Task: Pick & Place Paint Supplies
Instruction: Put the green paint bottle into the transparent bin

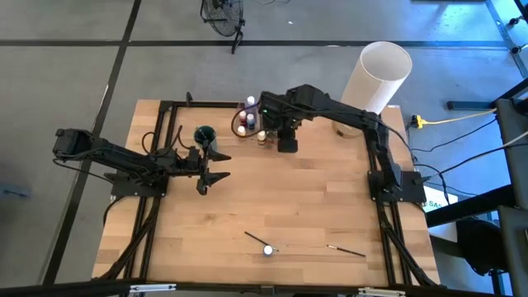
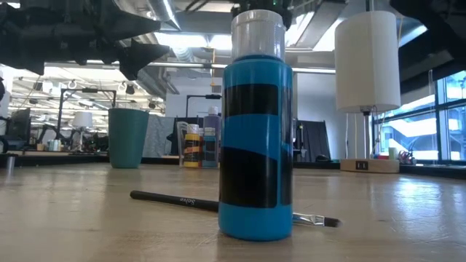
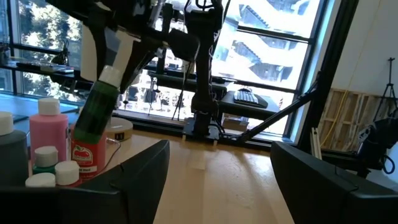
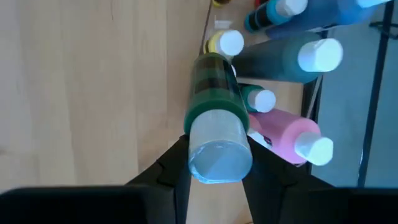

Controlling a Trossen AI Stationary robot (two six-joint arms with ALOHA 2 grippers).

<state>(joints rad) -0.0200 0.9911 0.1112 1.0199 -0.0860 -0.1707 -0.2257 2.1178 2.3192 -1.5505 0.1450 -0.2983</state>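
Observation:
My right gripper (image 1: 286, 142) is at the table's far middle, shut on a green paint bottle (image 4: 211, 81) with a pale cap. Beside it stands a group of bottles (image 1: 247, 120), among them a pink one (image 3: 50, 127), a red one (image 3: 88, 155) and a yellow one (image 2: 191, 145). A blue bottle (image 2: 255, 138) stands upright near the front edge. Two thin dark paintbrushes (image 1: 254, 238) (image 1: 346, 249) lie flat on the wood next to it. My left gripper (image 1: 216, 165) waits open at the table's left, level, with nothing between its fingers (image 3: 143, 180). My right gripper pinches the green bottle's pale cap (image 4: 208, 158) between its two fingers, one on each side. The fingers come from above, pointing steeply down. The bottle hangs below them, tilted, bottom end down (image 3: 84, 134), just beside the standing bottles.
A teal cup (image 1: 204, 134) stands between my left gripper and the bottles. A large white cylinder (image 1: 379, 74) stands at the far right corner. The wooden top's middle (image 1: 297, 198) lies bare. Black frame rails (image 1: 157, 165) run along both sides.

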